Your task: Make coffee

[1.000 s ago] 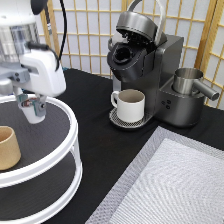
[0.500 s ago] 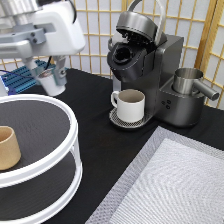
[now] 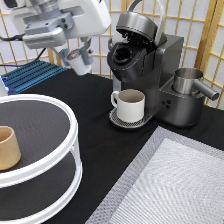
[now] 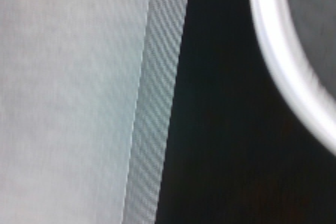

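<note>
The gripper (image 3: 79, 59) hangs in the air near the exterior view's top, left of the coffee machine (image 3: 150, 75), and its fingers are closed around the coffee (image 3: 80, 64), a small white pod. The machine's lid stands open, and its pod chamber looks dark inside. A white mug (image 3: 130, 105) sits on the drip tray. A tan cup (image 3: 8, 148) stands on the round shelf (image 3: 50, 165); what it holds cannot be seen.

Likely a staged lab kitchen corner: pod coffee machine (image 3: 150, 75) at two o'clock, white mug (image 3: 131, 105) beneath, tiered turntable shelf (image 3: 47, 145) at eight, shoji screen (image 3: 200, 25) behind.
</note>
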